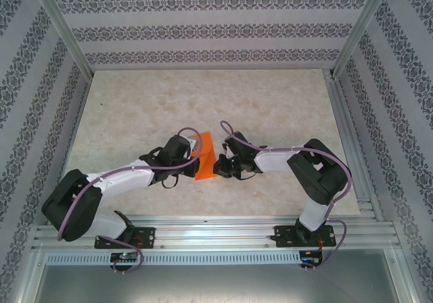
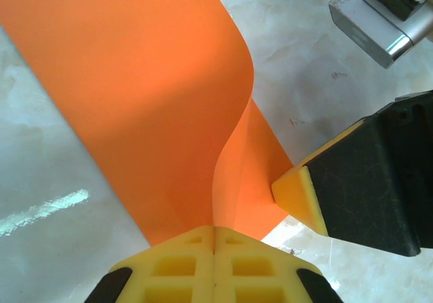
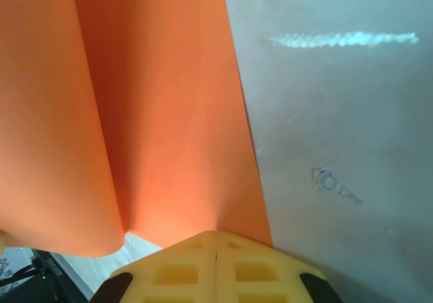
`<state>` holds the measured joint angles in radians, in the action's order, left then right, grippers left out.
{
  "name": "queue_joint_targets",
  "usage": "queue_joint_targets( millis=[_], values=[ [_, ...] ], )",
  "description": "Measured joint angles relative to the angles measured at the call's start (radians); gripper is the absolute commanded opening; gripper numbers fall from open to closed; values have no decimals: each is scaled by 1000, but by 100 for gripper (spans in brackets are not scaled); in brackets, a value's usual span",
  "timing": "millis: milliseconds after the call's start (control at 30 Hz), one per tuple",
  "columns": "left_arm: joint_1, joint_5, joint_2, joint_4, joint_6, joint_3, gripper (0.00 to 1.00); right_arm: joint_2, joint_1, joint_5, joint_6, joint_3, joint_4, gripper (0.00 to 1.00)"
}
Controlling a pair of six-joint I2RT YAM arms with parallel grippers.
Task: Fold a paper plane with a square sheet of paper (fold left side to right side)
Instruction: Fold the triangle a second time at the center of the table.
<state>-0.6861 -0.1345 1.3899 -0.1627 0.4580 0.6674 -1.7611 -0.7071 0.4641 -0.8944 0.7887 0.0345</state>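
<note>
The square sheet of paper (image 1: 205,157) is bright orange and lies doubled over into a loose upright strip between the two grippers at mid-table. It has no paper plane shape. My left gripper (image 1: 193,155) is at its left side. In the left wrist view the yellow pads (image 2: 183,262) are shut on the near edge of the sheet (image 2: 135,80), which curls up and over to the right. My right gripper (image 1: 218,166) meets the sheet from the right, and its yellow fingertip (image 2: 298,196) touches the lower flap. In the right wrist view that gripper (image 3: 216,235) is shut on the edge of the sheet (image 3: 162,113).
The marble tabletop (image 1: 203,100) stretches far back behind the grippers. Aluminium rails (image 1: 216,230) run along the near edge, and patterned walls (image 1: 379,100) close the sides and back. A metal part of the right wrist (image 2: 375,26) hangs at the upper right of the left wrist view.
</note>
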Motion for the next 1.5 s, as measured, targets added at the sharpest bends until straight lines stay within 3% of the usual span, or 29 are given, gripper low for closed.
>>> queue_joint_targets(
  millis=[600,1500],
  values=[
    [69,-18,91,-13,-62,36,0,-9,-6,-3,10,14,11,5],
    [97,-24,175,10,-88,46,0,-10,-7,-3,30,17,18,5]
  ],
)
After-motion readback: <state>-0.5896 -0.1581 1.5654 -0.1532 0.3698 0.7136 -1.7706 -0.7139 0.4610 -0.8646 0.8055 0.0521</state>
